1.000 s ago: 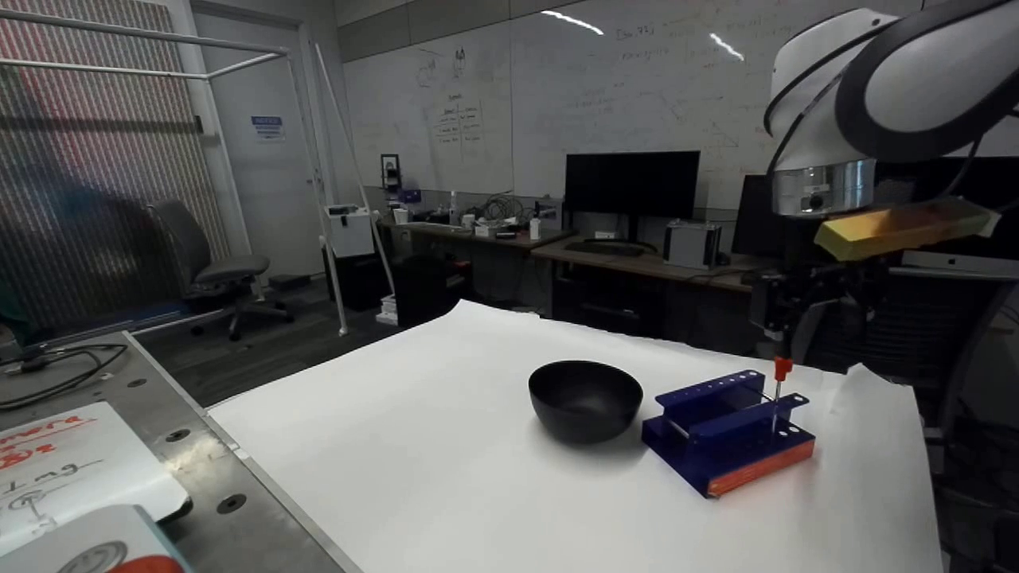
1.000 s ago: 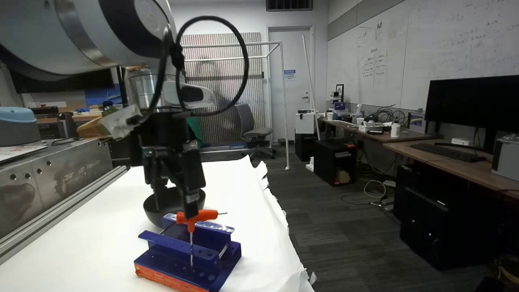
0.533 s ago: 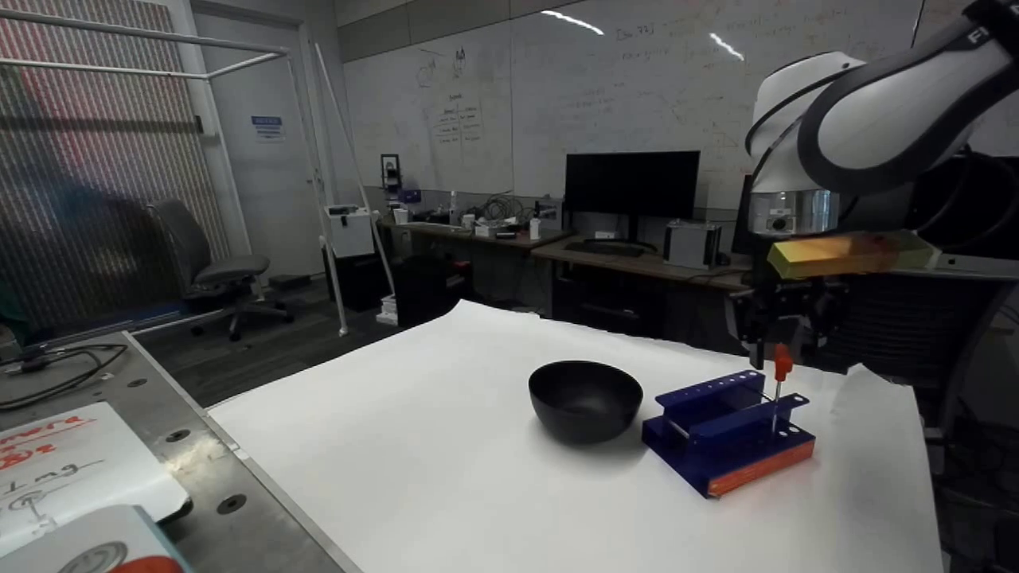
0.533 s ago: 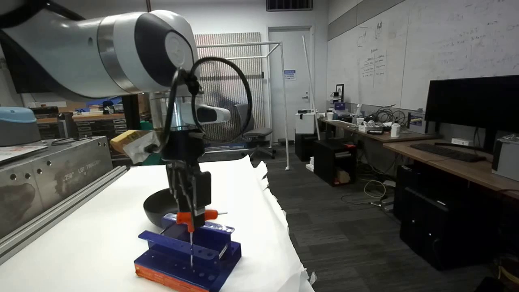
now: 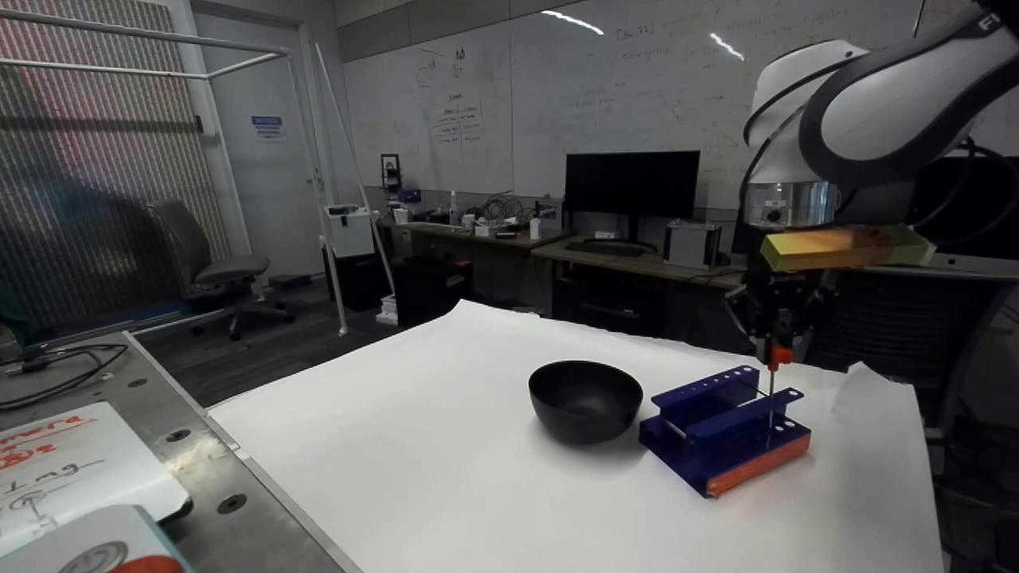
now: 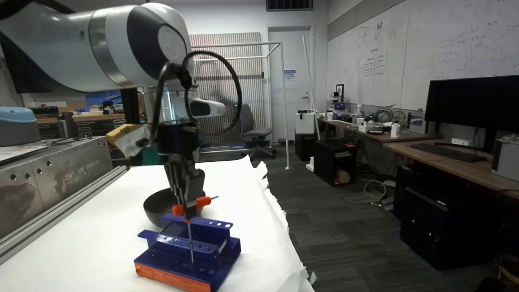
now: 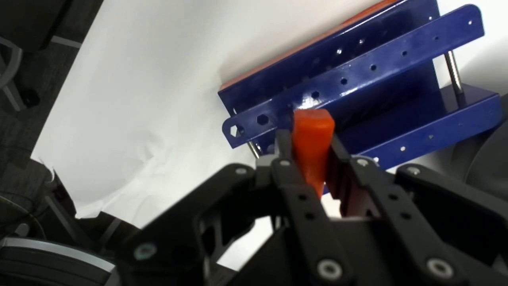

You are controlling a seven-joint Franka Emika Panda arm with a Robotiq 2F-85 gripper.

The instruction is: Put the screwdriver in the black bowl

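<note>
In both exterior views the white arm (image 5: 884, 119) reaches in from an upper corner, its black-ringed joint (image 6: 170, 42) rounding over and bending down to a silvery wrist (image 5: 792, 204). Beneath hangs the black claw (image 7: 311, 145), pointing downward. In the wrist view its linkages (image 7: 233, 179) spread wide, while the two fingers (image 7: 283, 145) stand close together, nearly parallel, gripping across the narrow gap between them.

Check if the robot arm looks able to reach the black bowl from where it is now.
Probably, after a lift: the gripper is closed on the screwdriver, whose shaft runs down into the blue holder. The black bowl stands right beside the holder, its open top uncovered.
</note>
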